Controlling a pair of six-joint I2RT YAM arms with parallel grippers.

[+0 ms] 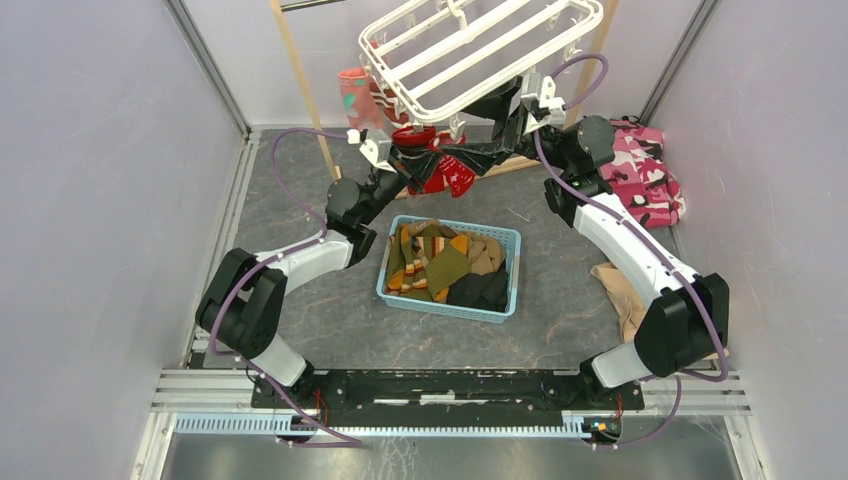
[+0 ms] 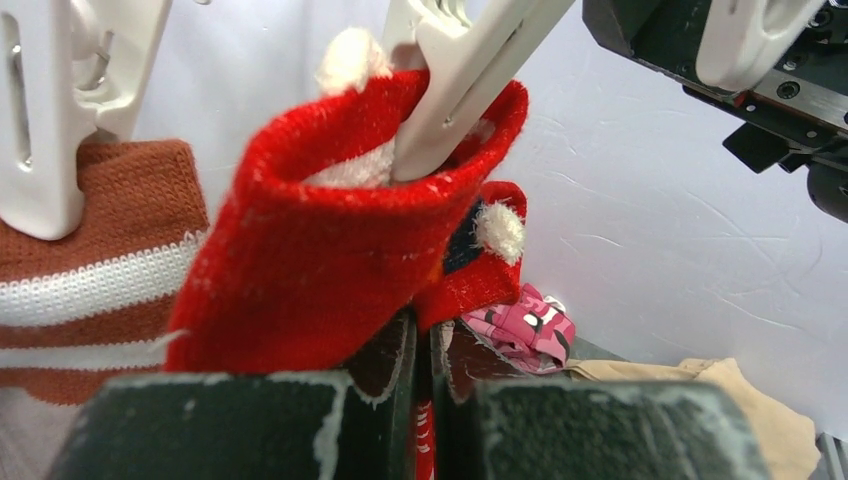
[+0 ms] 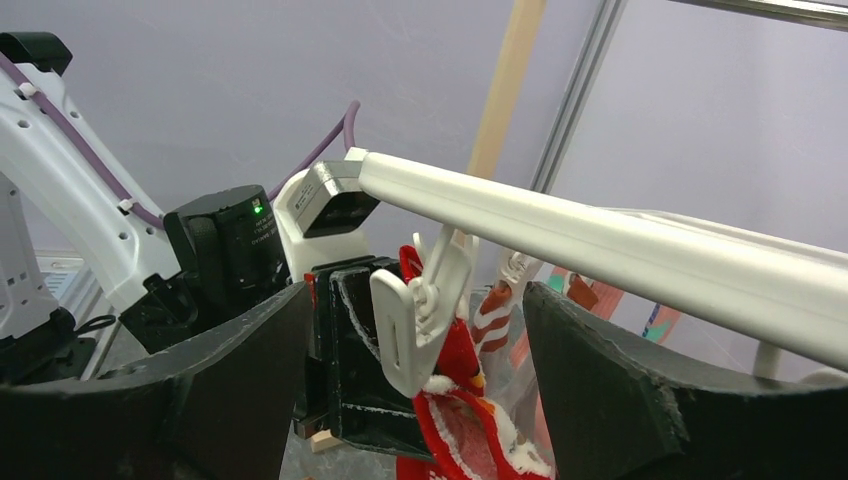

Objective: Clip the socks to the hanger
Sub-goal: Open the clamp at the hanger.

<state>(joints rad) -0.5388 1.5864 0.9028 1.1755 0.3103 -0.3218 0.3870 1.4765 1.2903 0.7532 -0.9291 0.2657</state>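
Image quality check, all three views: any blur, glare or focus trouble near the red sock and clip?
Top view: even light, sharp, no glare; the walls lean outward toward the frame edges. Left wrist view: left claw at the bottom is soft, too close; red sock and clip read clearly. Right wrist view: right claw slightly soft; hanger bar bright, not blown out.
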